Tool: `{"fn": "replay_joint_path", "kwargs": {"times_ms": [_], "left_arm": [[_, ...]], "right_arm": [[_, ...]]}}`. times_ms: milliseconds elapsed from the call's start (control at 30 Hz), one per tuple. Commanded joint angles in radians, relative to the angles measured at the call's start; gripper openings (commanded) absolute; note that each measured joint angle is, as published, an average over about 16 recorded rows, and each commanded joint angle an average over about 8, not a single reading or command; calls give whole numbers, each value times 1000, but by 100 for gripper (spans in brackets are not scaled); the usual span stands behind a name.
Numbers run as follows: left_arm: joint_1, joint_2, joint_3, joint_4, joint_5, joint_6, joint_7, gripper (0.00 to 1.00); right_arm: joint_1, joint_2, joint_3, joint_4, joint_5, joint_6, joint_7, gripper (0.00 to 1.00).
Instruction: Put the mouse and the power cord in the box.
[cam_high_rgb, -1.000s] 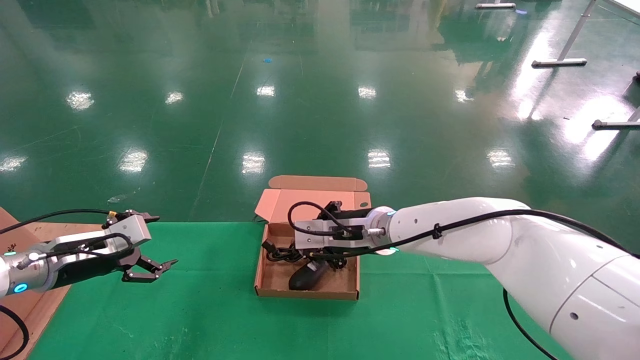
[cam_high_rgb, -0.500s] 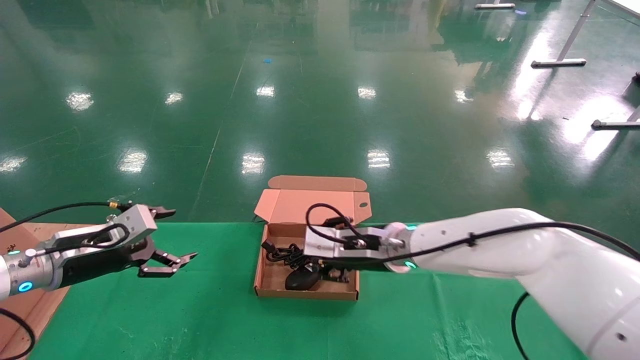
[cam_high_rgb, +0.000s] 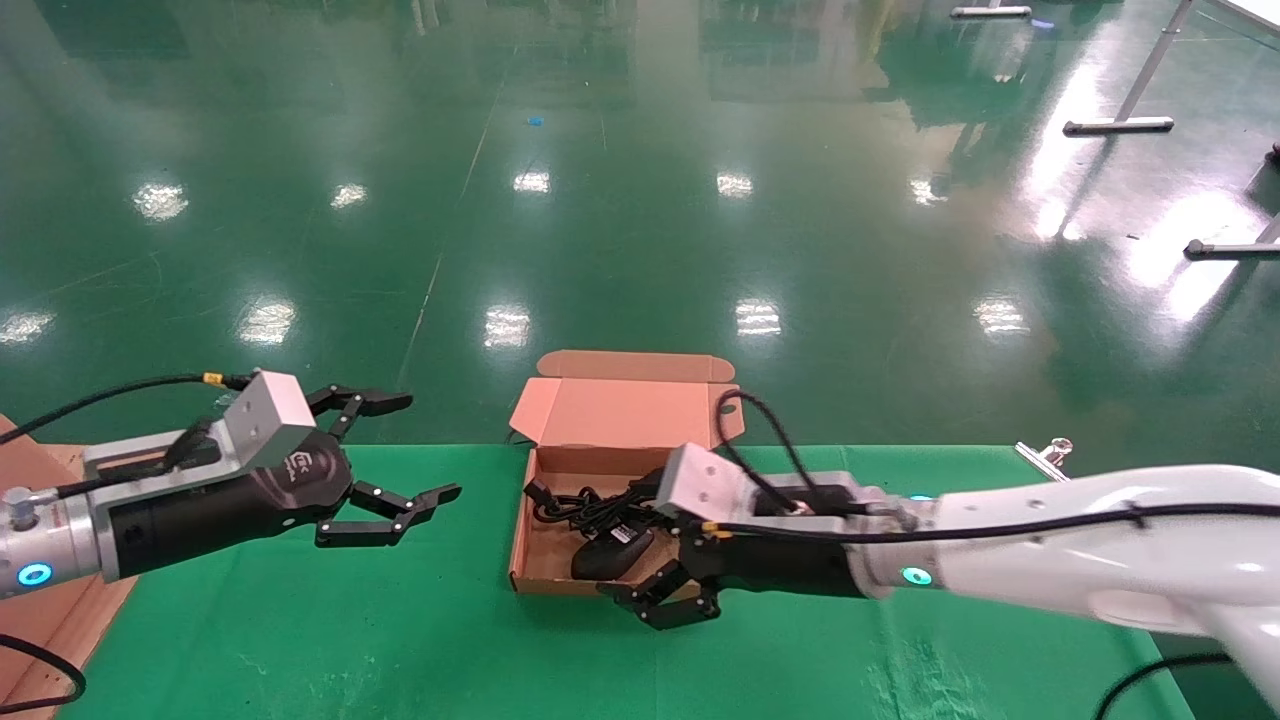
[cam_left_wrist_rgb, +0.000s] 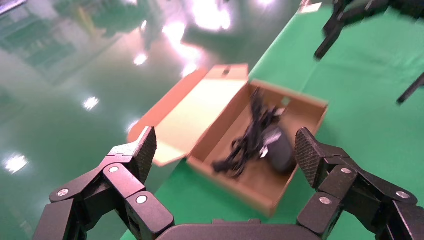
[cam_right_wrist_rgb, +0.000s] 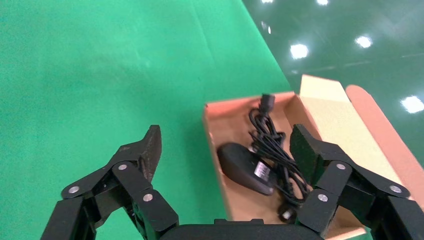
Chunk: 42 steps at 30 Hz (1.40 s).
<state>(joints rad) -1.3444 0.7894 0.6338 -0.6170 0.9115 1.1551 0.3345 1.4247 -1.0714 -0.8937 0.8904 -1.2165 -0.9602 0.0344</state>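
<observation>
The brown box (cam_high_rgb: 530, 560) sits open on the green cloth, its lid (cam_high_rgb: 620, 410) leaning back. Inside lie the black mouse (cam_high_rgb: 603, 556) and the coiled power cord (cam_high_rgb: 585, 508). My right gripper (cam_high_rgb: 632, 545) hovers open over the box's near right corner and holds nothing. In the right wrist view the mouse (cam_right_wrist_rgb: 242, 167) and the power cord (cam_right_wrist_rgb: 272, 145) lie in the box (cam_right_wrist_rgb: 212, 135), past the open right gripper (cam_right_wrist_rgb: 226, 142). My left gripper (cam_high_rgb: 425, 447) is open in the air left of the box. Beyond the open left gripper (cam_left_wrist_rgb: 225, 147), the left wrist view shows the box (cam_left_wrist_rgb: 300, 100) with the mouse (cam_left_wrist_rgb: 277, 147).
The green cloth table (cam_high_rgb: 300, 620) ends just behind the box, with glossy green floor beyond it. A flat brown cardboard sheet (cam_high_rgb: 60, 610) lies at the far left. A small metal clip (cam_high_rgb: 1045, 452) rests on the cloth at the back right.
My right gripper has let go of the mouse in the box, opened, and drawn back toward the near right. My left gripper has moved right and up, toward the box.
</observation>
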Motion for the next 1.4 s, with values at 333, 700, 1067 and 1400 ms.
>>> {"fn": "replay_joint_path", "kwargs": {"times_ms": [333, 700, 1067, 1400], "left_arm": [[82, -54, -108, -204, -55, 104, -159, 100], [165, -109, -217, -408, -111, 208, -319, 100], [247, -163, -324, -611, -166, 312, -478, 100], [285, -189, -374, -708, -192, 362, -542, 100]], "right_arm": [[-106, 139, 186, 119, 147, -162, 46, 100], [-213, 279, 373, 239, 295, -325, 93, 100], [-318, 418, 558, 358, 441, -486, 139, 100], [-368, 483, 646, 414, 512, -563, 158, 100]]}}
